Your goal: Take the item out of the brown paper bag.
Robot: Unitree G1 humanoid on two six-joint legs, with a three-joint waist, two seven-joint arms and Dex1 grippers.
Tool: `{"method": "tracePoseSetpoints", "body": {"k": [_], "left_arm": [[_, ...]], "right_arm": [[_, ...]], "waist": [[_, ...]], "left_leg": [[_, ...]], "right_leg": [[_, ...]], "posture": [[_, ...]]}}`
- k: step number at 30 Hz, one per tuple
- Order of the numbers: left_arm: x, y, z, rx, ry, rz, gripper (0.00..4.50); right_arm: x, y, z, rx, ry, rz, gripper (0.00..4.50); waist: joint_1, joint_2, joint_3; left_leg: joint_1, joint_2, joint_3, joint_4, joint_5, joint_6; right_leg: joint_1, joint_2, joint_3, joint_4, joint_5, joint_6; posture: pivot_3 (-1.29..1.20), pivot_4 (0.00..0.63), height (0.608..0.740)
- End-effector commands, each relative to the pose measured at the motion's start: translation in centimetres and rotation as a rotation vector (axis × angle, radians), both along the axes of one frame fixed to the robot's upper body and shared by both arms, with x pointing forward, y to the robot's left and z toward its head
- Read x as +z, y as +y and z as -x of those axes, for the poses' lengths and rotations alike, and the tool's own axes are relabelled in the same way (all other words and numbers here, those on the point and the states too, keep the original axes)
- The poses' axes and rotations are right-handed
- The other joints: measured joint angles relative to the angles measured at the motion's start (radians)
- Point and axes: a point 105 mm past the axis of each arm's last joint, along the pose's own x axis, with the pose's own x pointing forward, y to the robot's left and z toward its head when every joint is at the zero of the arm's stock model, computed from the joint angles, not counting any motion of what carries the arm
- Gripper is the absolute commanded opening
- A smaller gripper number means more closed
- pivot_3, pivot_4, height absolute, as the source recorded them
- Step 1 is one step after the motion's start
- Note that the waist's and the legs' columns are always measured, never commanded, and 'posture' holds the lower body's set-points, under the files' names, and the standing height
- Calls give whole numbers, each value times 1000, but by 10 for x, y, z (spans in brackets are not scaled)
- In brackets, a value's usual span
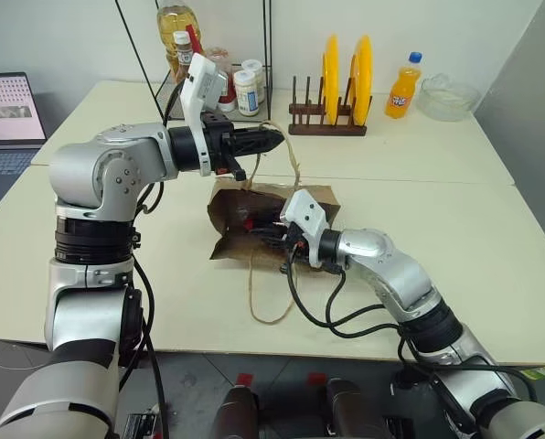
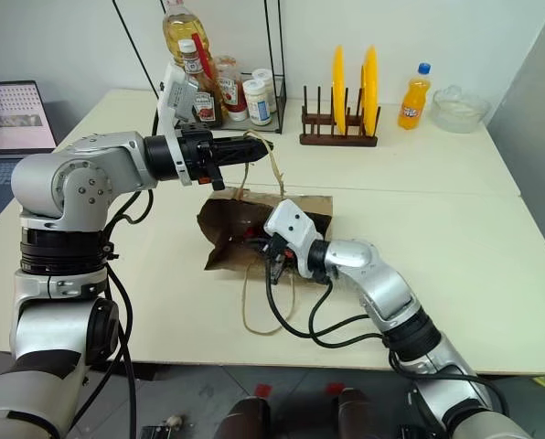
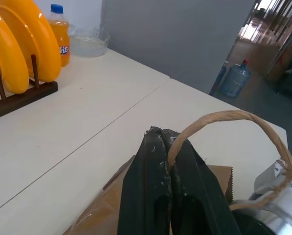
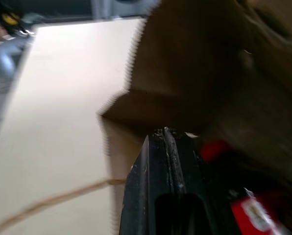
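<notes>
While the bag stands upright on the table, its mouth faces up and both grippers are at it.

Brown paper bag (image 1: 254, 212): standing on the white table (image 1: 455, 238), mouth gaping; one tan loop handle (image 3: 234, 122) is lifted, the other handle (image 1: 265, 302) sticks out toward the robot.

Left gripper (image 1: 271, 139): level above the bag, fingers (image 3: 156, 186) clenched on the raised handle.

Right gripper (image 2: 259, 242): at the bag's mouth, fingers (image 4: 168, 176) pressed together with nothing between them.

Item (image 4: 256, 213): inside the bag, red cap (image 4: 214, 149) and red label just beside the right fingertips; contact cannot be judged.

Background: yellow plates (image 1: 346, 69) in a wooden rack, orange soda bottle (image 1: 404, 84), glass bowl (image 1: 448, 98), laptop (image 1: 9, 123).
</notes>
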Motion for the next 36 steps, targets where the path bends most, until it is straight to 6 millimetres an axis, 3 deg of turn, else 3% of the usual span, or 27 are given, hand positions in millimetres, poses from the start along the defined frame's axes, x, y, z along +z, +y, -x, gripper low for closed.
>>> {"method": "tracePoseSetpoints", "body": {"k": [1,4,15,22,28,31,33,36], "left_arm": [[14,-2,6,-17,-59,12,0],[14,-2,5,-16,-59,15,0],[13,-4,6,-27,-58,24,0],[13,-6,8,-33,-58,31,0],[12,-5,9,-33,-62,30,0],[13,-5,8,-25,-67,33,0],[12,-4,6,-12,-74,28,0],[13,0,-4,49,-90,28,0]], "right_arm": [[13,1,-5,-47,-159,72,48],[11,0,-2,-41,-203,120,552],[-13,-25,-17,-67,-361,465,4386],[-34,-43,-39,-123,-411,664,4451],[-43,-48,-47,-123,-390,709,4451],[-31,-45,-52,-138,-421,667,3875],[-24,-42,-52,-138,-437,646,3253],[-14,-37,-47,-119,-454,595,3205]], "waist": [[-1,0,0],[-2,0,0],[-3,0,0],[-2,0,0],[-1,0,0],[-2,0,0],[-1,0,0],[0,0,0]], "left_leg": [[0,0,0,0,0,0],[-1,0,0,0,0,0],[-1,0,-1,0,0,0],[-1,0,-1,1,0,0],[0,0,-2,2,1,0],[0,0,-2,2,1,2],[0,0,-2,2,2,2],[0,0,-3,2,2,2]], "right_leg": [[0,0,0,0,0,0],[0,0,0,0,0,0],[0,0,-1,0,0,0],[0,0,-2,0,0,0],[1,-1,-3,1,0,0],[2,-1,-3,2,1,-1],[2,-1,-3,2,1,-1],[2,-1,-3,2,1,-1]], "posture": [[0,150,740],[0,150,740],[0,150,740],[0,150,740],[0,150,740],[0,150,740],[0,150,740],[0,150,740]]}}
